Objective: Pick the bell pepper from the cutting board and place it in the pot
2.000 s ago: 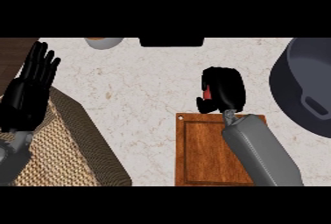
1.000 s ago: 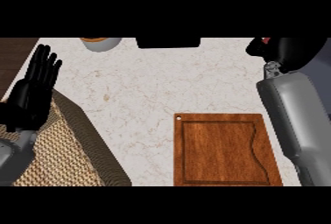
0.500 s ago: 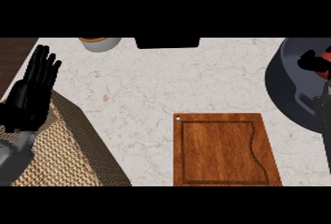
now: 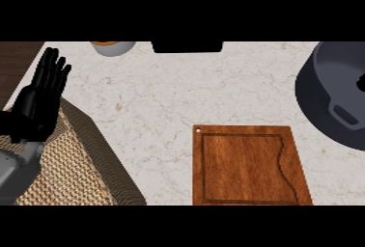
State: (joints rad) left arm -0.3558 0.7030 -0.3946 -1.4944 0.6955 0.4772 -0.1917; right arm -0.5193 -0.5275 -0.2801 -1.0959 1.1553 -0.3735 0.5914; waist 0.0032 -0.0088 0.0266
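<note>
From my seat the cutting board (image 4: pixel 249 165) lay bare on the marble counter (image 4: pixel 178 91), no bell pepper on it and none in sight anywhere. The pot (image 4: pixel 335 103) sat at the right edge, and only a dark sliver of the right hand (image 4: pixel 360 83) showed over it, so I could not tell how its fingers stood. The left hand (image 4: pixel 39 99) rested at the left, fingers straight and together, over the woven mat (image 4: pixel 71 173). I judged a pepper light, smooth-skinned, hollow; best taken round its middle.
</note>
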